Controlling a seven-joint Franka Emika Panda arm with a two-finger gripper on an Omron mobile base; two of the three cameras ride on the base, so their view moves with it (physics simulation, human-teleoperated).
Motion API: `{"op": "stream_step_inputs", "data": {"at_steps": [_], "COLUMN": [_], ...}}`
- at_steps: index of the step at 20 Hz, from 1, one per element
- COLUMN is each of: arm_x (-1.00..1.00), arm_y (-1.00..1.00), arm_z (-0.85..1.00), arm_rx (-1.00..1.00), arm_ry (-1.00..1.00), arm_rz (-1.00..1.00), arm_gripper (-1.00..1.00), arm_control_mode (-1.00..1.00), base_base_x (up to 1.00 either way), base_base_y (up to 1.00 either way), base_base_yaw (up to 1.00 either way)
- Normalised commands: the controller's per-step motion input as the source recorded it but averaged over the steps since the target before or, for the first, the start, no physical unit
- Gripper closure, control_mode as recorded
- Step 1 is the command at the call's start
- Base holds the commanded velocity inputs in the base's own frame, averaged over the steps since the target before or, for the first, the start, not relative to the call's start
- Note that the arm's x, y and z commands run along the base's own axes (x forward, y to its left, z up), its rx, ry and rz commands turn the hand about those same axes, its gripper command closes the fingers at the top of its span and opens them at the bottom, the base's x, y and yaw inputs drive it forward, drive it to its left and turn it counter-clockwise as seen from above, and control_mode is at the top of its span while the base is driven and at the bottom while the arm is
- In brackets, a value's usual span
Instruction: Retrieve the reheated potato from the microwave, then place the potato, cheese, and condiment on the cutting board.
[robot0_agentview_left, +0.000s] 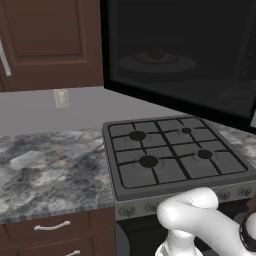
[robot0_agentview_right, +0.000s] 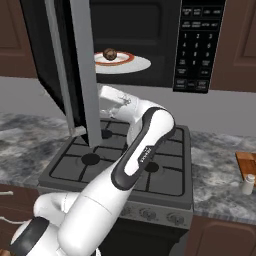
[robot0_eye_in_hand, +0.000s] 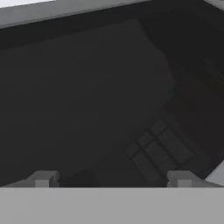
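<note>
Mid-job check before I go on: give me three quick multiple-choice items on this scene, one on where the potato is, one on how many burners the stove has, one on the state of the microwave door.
1. Where is the potato?
A. on the cutting board
B. on the plate on the turntable inside the microwave
C. on a stove burner

2. How many burners does the stove have?
A. two
B. four
C. six

3. What state is the microwave door in?
A. swung open
B. shut
C. taken off

Answers:
1. B, the brown lump sits on the red-rimmed plate in the open cavity.
2. B, four dark burner caps show under the grates.
3. A, the door stands out over the stove and the cavity is exposed.
</note>
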Motion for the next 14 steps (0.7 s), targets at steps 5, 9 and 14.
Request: {"op": "stream_step_inputs", "data": {"at_steps": [5,9,14], "arm_x": [-0.69,-0.79,-0.83], "arm_y": [0.65,0.78,0.98], "arm_z": [0.12,0.08,0.01], "arm_rx": [0.0,0.0,0.0], "arm_ry": [-0.09,-0.08,-0.07], "arm_rz": [0.0,0.0,0.0], "arm_gripper": [-1.0,-1.0,-1.0], "arm_control_mode": [-1.0,-1.0,-1.0], "base_base_x": [0.0,0.0,0.0], "base_base_y": [0.0,0.0,0.0], "base_base_yaw": [0.0,0.0,0.0]}}
